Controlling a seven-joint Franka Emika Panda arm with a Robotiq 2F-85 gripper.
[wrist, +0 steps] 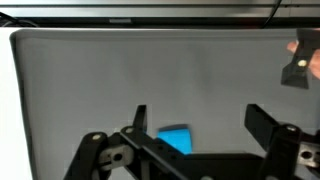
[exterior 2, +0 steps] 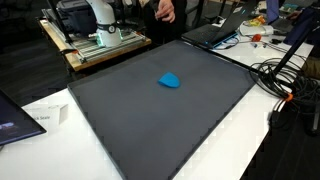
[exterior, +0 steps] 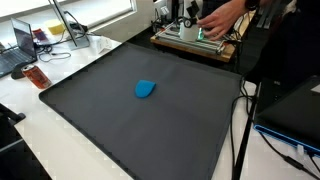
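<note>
In the wrist view the jaws stand wide apart, empty. Their linkage partly hides the small blue lump [wrist: 176,138] lying mid-way across the matte dark mat [wrist: 100,70] covering the desk.

lab with laptops [exterior 2: 212,33] and cables [exterior 2: 276,73]

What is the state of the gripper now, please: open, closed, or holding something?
Gripper: open, holding nothing. The blue object lies on the dark mat, not touched.
</note>
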